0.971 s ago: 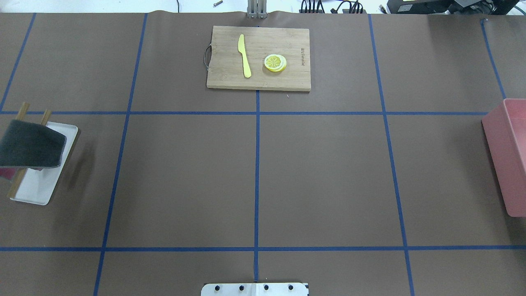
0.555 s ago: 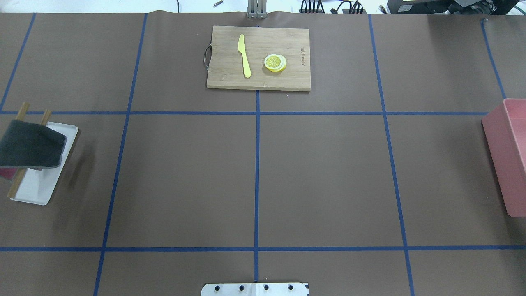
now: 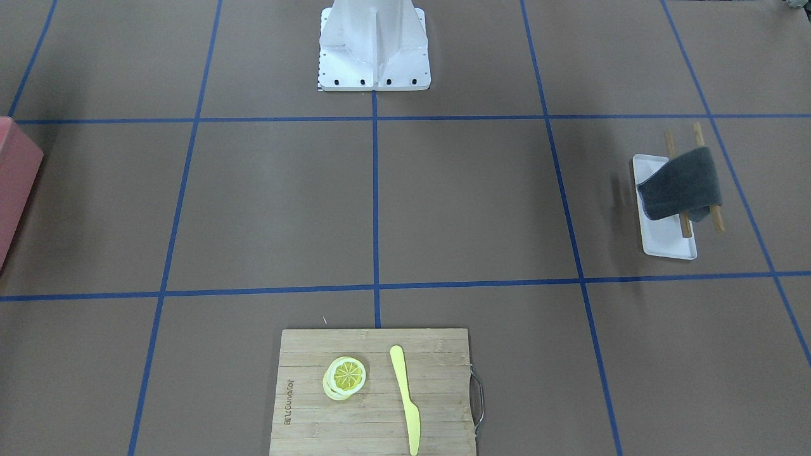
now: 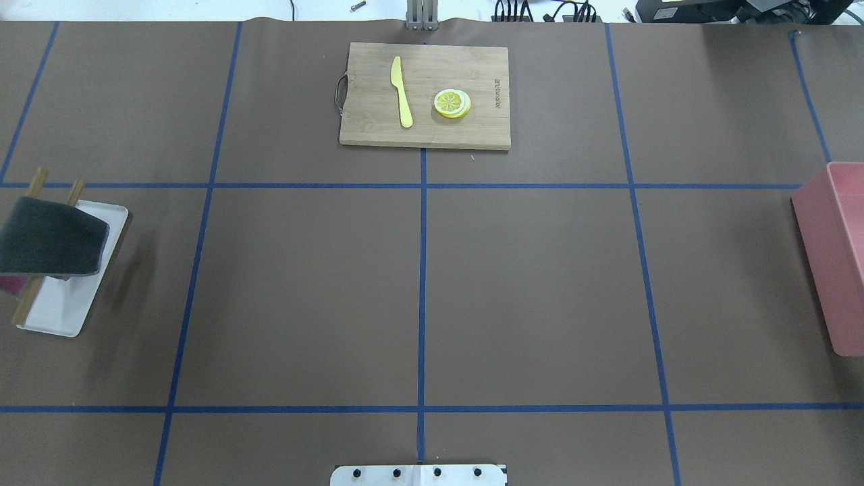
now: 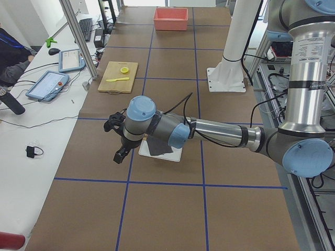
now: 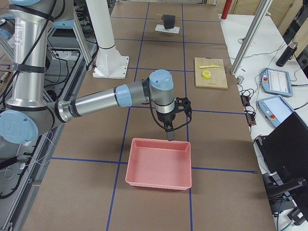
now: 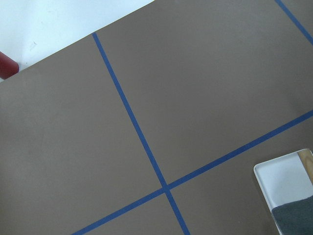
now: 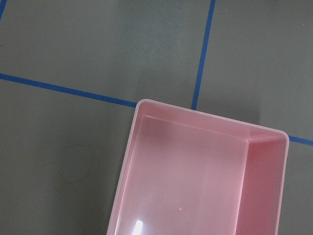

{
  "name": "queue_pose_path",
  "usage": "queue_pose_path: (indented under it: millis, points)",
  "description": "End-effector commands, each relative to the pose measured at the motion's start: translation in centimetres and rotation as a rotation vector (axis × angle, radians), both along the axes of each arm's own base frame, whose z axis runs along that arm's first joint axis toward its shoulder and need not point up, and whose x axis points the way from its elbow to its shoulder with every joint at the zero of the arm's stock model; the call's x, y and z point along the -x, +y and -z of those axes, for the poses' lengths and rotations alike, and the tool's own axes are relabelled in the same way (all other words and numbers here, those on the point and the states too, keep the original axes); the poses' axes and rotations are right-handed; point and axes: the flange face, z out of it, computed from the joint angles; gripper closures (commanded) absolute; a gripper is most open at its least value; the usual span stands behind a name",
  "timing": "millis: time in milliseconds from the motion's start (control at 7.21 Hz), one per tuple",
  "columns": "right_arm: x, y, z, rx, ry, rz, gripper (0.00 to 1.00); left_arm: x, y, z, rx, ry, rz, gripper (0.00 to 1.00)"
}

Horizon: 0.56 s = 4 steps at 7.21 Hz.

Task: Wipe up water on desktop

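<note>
The table (image 4: 526, 283) is matte brown, crossed by a grid of thin blue tape lines (image 4: 422, 283). The bamboo cutting board (image 4: 472, 67) is pale tan with fine grain stripes; its knife (image 4: 401, 91) is yellow, the lemon slice (image 4: 451, 102) yellow with a paler rim. The cloth (image 4: 50, 236) is dark grey, its tray (image 4: 67, 310) white, the bin (image 4: 820, 256) pink.

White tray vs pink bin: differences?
The tray is white and shallow; the bin is pink with tall walls. The tray has a dark cloth draped over wooden bars on it; the bin is empty. The tray sits at the robot's left end of the desktop, the bin at its right end. Both are rectangular and open-topped.
</note>
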Motion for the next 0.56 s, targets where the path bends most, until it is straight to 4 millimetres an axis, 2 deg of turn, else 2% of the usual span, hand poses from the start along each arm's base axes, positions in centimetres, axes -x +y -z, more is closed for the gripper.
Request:
queue_pose_path:
  millis: [0,139,278,416]
  points:
    - [0.1,0.0,0.1,0.018,-0.021,-0.017,0.0,-6.0,0.9,-0.6,0.12,0.085,0.047,0.02]
    - [0.1,0.1,0.1,0.02,-0.021,-0.018,0.0,-8.8,2.3,-1.0,0.197,0.164,0.12,0.02]
    - [0.1,0.3,-0.2,0.026,-0.02,-0.018,0.0,-11.9,3.8,-1.4,0.247,0.218,0.137,0.02]
    - [0.1,0.3,-0.2,0.026,-0.019,-0.019,0.0,-14.2,4.5,-1.3,0.265,0.24,0.115,0.02]
